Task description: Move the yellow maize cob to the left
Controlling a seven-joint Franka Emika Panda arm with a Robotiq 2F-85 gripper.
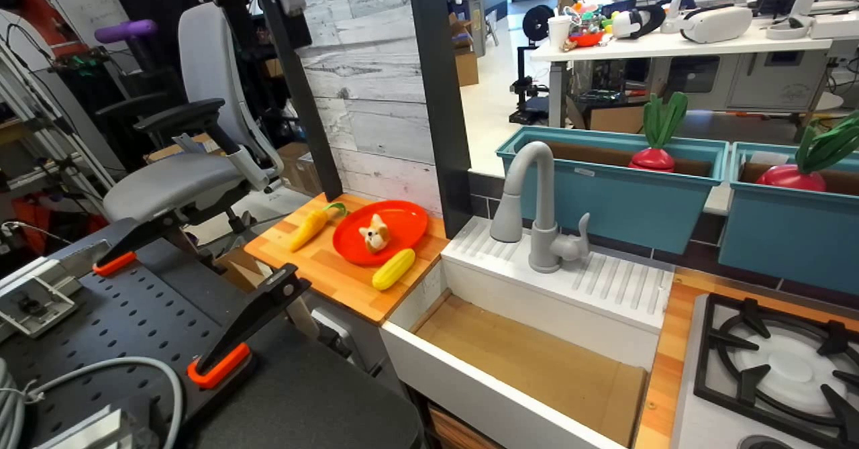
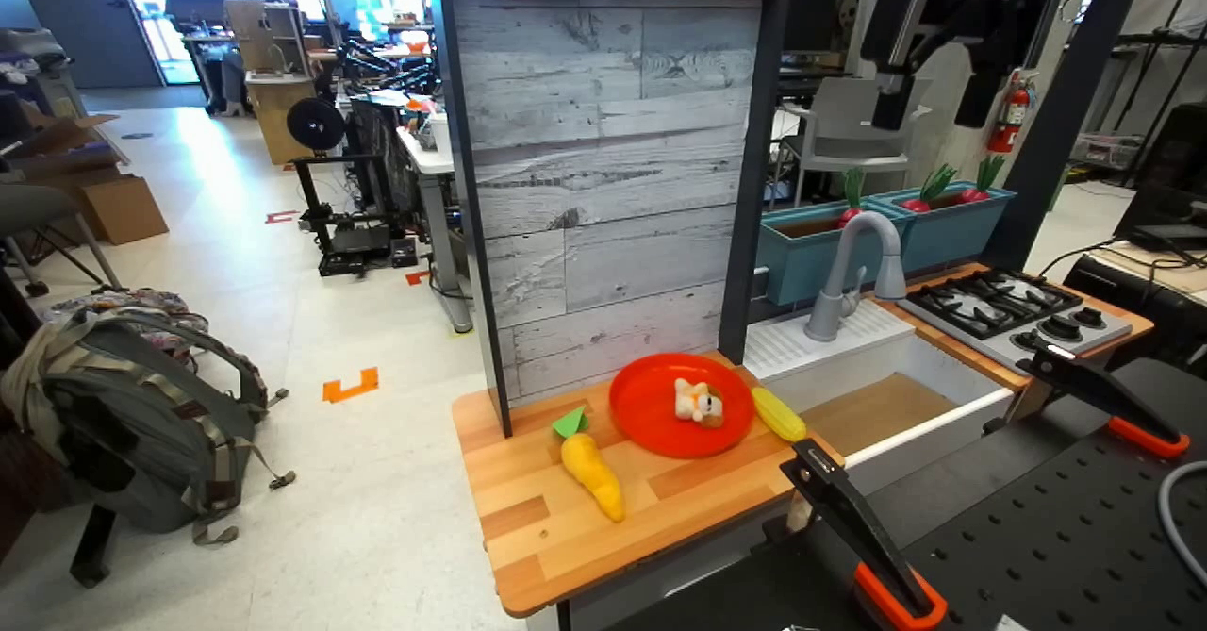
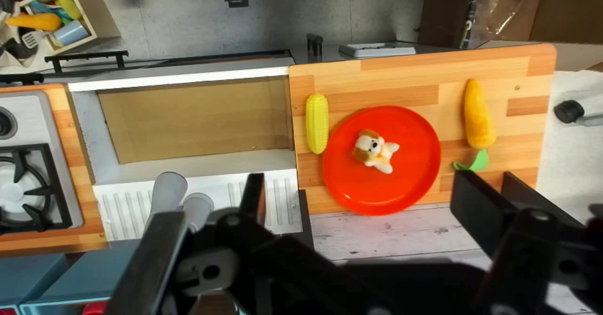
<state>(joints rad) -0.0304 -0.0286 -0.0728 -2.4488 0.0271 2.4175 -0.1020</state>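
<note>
One red plate bearing a toy dog lies between your maize cob and carrot, your wide-spread tool empty.

Wooden counter bearing yellow cob, red plate, carrot

Cob: moulded plastic by the look, bumpy kernels, soft sheen. Plate: smooth glossy plastic, catching light near the rim. Counter: butcher-block wood look, satin. Backboard: matt weathered-plank grain; can't tell from here if real or printed. Sink floor: matt cardboard. Faucet: matt, plastic-looking. Hob panel: metal look.
</note>
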